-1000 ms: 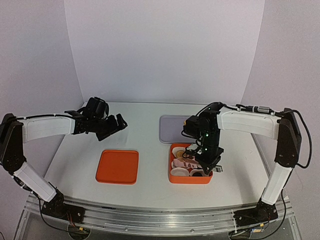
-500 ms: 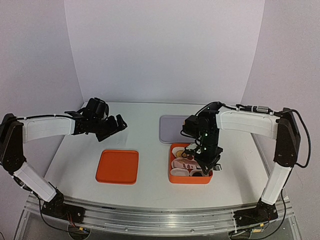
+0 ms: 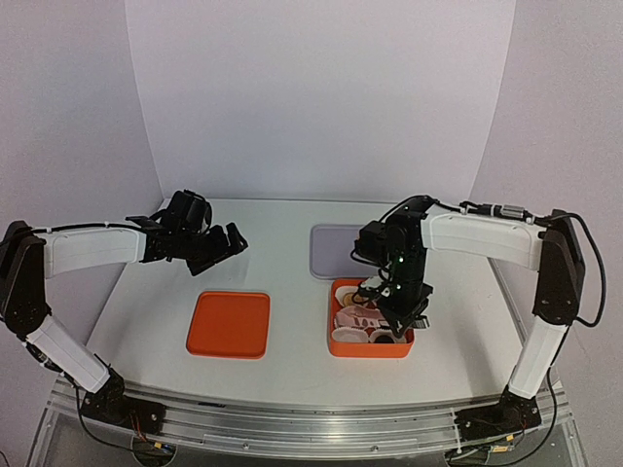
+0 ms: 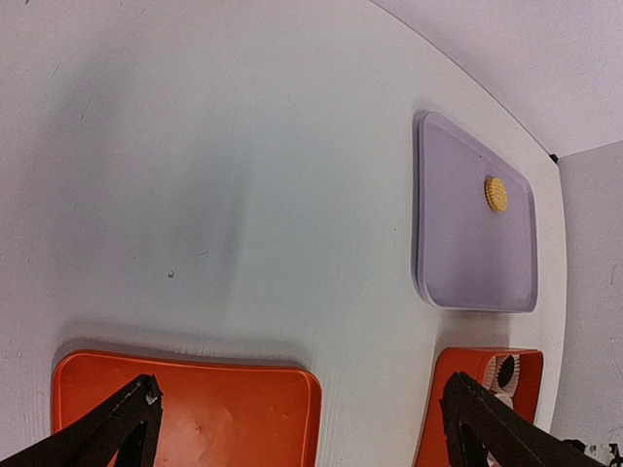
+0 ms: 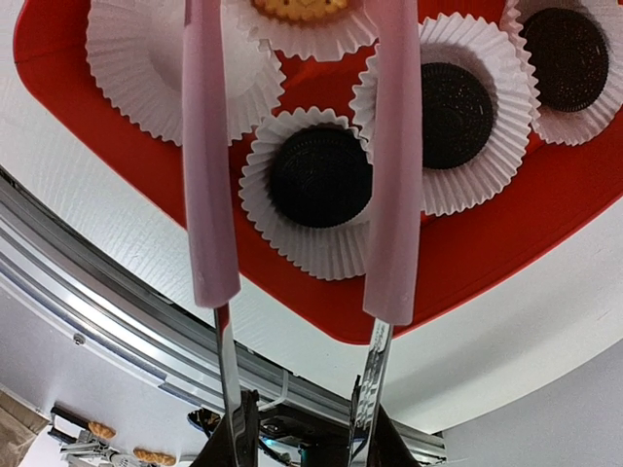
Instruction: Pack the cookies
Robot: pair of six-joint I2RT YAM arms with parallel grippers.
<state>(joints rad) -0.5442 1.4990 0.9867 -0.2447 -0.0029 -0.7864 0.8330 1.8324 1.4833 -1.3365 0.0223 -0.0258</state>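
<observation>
The right arm point(image 3: 477, 235) holds its jaws over the orange box point(image 3: 365, 351) at the near right of the table point(image 3: 282, 263). They are slightly parted, with pink-tipped tongs held between them. Directly under the gap a black cookie point(image 5: 321, 177) lies flat in its paper cup point(image 5: 292, 243). Two more black cookies point(image 5: 456, 101) and a golden one point(image 5: 292, 8) sit in neighbouring cups, and an empty cup point(image 5: 146, 49) is beside them. One golden cookie point(image 4: 495, 193) is not yet packed. It lies on the purple tray point(image 4: 467, 263) just beyond the box, toward the far side of the table from the right jaws. Being round, it has no long axis to line up with, and the right arm is much the nearer, so fetching it looks the likely next move. The left arm point(image 3: 88, 248) hangs well apart, beyond the orange lid point(image 3: 229, 324), its jaws spread wide and empty. Compared with a second earlier, the right jaws have parted a little, while the left arm has not moved.
</observation>
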